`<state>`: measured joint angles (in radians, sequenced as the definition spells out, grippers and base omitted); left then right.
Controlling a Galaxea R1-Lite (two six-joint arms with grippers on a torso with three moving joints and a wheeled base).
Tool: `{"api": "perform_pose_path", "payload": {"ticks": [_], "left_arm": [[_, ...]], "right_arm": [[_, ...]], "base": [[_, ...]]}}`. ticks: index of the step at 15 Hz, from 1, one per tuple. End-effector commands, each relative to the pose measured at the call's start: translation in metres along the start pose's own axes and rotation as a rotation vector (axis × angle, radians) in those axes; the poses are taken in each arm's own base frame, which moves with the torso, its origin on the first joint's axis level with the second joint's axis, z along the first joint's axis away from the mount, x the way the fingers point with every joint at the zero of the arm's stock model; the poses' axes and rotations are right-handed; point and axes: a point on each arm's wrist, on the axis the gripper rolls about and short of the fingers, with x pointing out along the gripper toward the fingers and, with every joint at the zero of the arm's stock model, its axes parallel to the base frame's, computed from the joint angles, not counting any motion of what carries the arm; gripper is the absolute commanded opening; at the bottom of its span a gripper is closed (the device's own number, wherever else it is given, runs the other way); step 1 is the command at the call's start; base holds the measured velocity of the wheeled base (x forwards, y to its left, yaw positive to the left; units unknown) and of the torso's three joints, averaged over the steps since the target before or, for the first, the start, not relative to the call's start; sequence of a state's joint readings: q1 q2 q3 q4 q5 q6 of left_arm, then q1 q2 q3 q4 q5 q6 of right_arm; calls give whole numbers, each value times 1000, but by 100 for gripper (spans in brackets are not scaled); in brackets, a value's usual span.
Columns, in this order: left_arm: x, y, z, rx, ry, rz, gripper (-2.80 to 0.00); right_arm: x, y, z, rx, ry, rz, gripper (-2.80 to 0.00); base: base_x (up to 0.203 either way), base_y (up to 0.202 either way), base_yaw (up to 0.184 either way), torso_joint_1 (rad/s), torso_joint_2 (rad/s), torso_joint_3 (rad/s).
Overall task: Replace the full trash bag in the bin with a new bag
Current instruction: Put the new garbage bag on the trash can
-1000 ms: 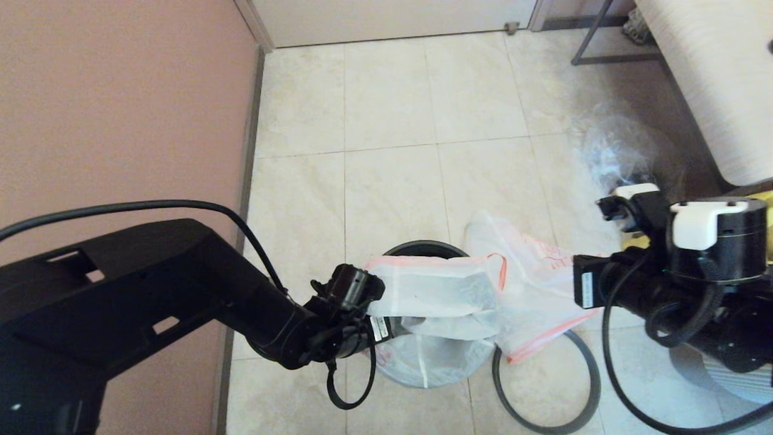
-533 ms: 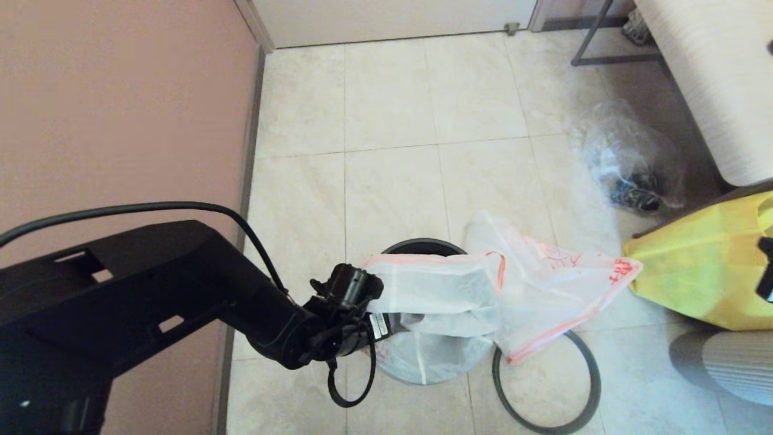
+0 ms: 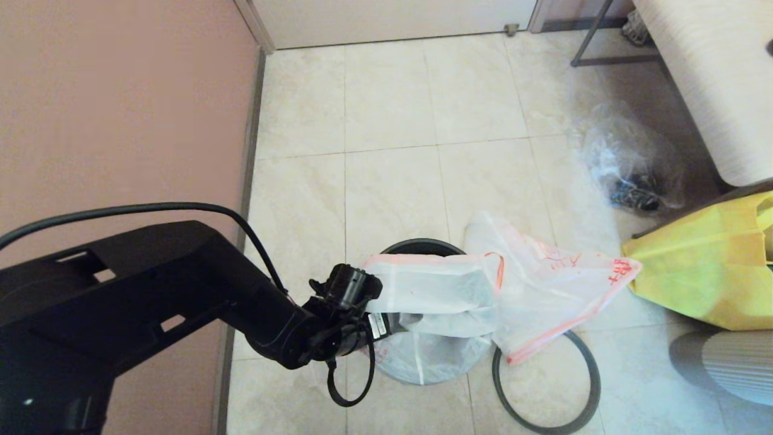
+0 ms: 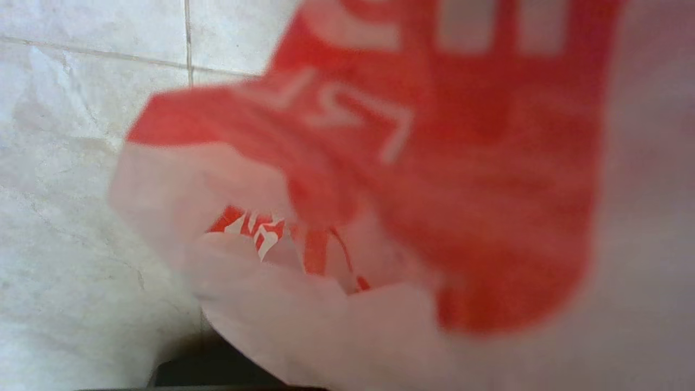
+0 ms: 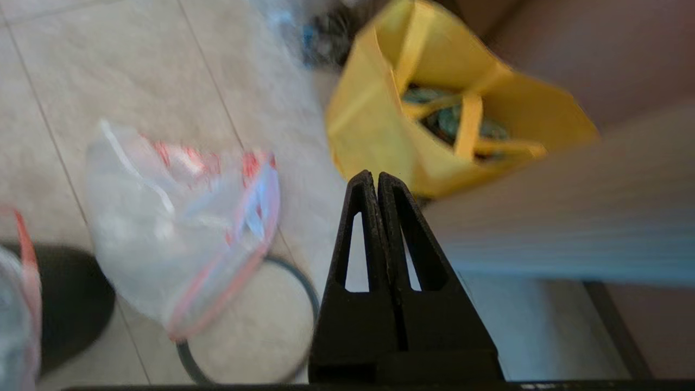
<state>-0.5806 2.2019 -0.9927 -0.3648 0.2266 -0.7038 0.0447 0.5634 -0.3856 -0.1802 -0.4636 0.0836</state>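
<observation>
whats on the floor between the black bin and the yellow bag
In the head view, a separate white red-edged bag stretches from the bin almost to the yellow bag, over the grey hoop.

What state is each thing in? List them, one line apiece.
bin: upright on the floor, new bag draped over its mouth
new bag: white with red trim, half spread
hoop: off the bin, flat on the floor
left gripper: shut on the new bag's edge
right gripper: shut, empty
clear bag: crumpled on the floor
yellow bag: open-topped
</observation>
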Motion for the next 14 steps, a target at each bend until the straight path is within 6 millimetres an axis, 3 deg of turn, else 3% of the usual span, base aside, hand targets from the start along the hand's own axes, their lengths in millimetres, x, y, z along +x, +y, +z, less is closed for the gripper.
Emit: {"api": "perform_pose_path", "payload": {"ticks": [1, 3, 7, 11, 14], "left_arm": [[2, 1, -1, -7, -9, -3, -280], [1, -1, -2, -4, -12, -9, -280], [-6, -2, 1, -6, -21, -19, -280], [-7, -4, -2, 1, -28, -13, -280], [-8, -3, -4, 5, -36, 3, -280]], "right_arm": [[-26, -14, -17, 39, -75, 12, -280], [-39, -21, -41, 28, -36, 84, -280], [-43, -23, -88, 29, 78, 231, -280], [-58, -29, -115, -26, 44, 312, -280], [-59, -28, -119, -45, 75, 395, -280]], "base": [[0, 0, 0, 0, 0, 0], [0, 0, 0, 0, 0, 0], [0, 0, 0, 0, 0, 0], [0, 0, 0, 0, 0, 0], [0, 0, 0, 0, 0, 0]]}}
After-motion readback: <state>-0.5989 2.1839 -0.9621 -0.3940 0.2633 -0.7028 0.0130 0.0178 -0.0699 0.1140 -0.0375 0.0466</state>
